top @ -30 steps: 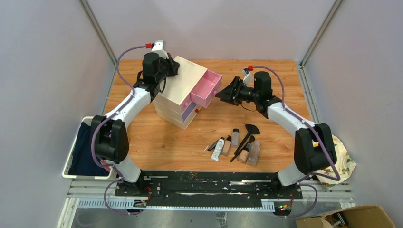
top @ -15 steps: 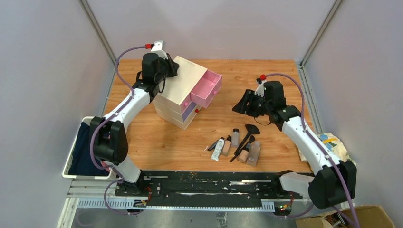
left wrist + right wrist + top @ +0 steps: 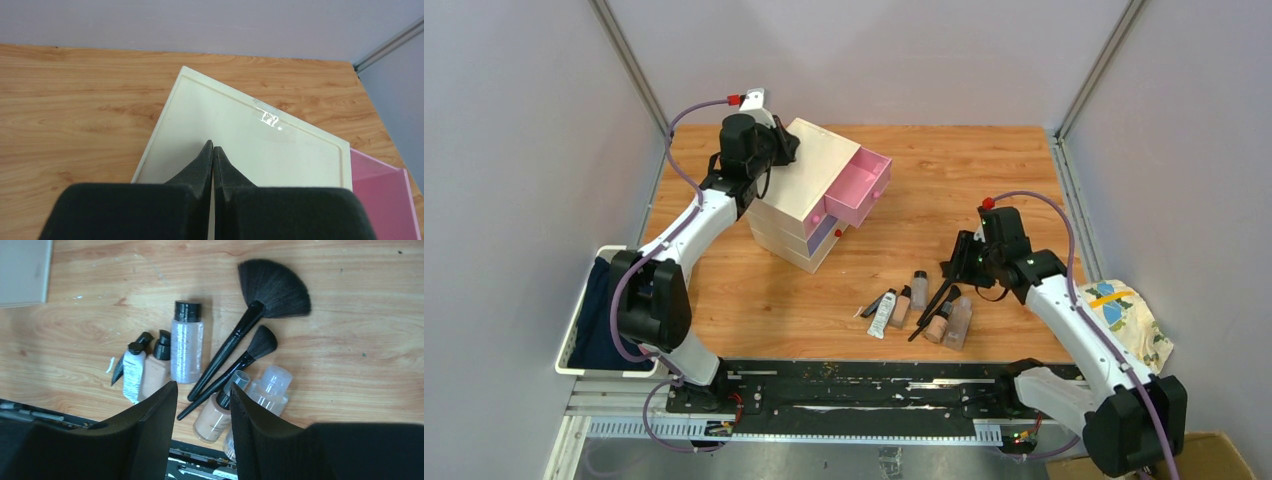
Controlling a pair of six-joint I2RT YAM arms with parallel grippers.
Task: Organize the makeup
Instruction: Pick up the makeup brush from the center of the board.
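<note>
- Makeup (image 3: 921, 305) lies in one loose cluster on the wooden table (image 3: 754, 290), near the front edge between the two arm bases and well apart from the cream drawer box (image 3: 809, 170)
- From the right wrist view the cluster holds a white squeeze tube (image 3: 132, 375) with a slim black pencil-like piece (image 3: 119, 371) just beside it, a beige bottle (image 3: 154, 374) touching the tube, and a clear bottle with a black cap (image 3: 186, 352) next to that
- Further right lie a fan brush (image 3: 272, 285) and a smaller round brush (image 3: 261, 342), their handles crossing a second beige bottle (image 3: 210, 420), with a clear-capped bottle (image 3: 267, 390) at the end of the group
- At the box, the pink drawer (image 3: 861, 185) stands pulled out and looks empty from above, while a purple drawer (image 3: 824, 232) below it is shut
- Over the back of the box top sits the left gripper (image 3: 213, 148), jaws pressed together on nothing, apparently steadying the box; whether the tips actually touch the lid I cannot tell
- Above the cluster hovers the right gripper (image 3: 202, 387), jaws apart and empty, with the brush handles and the second beige bottle showing through the gap
- Judged from this, only the preparation is done: a drawer is open and ready
- Every piece remains on the table, so all the picking and stowing is left, and the right arm seems to be lining up its first pick
</note>
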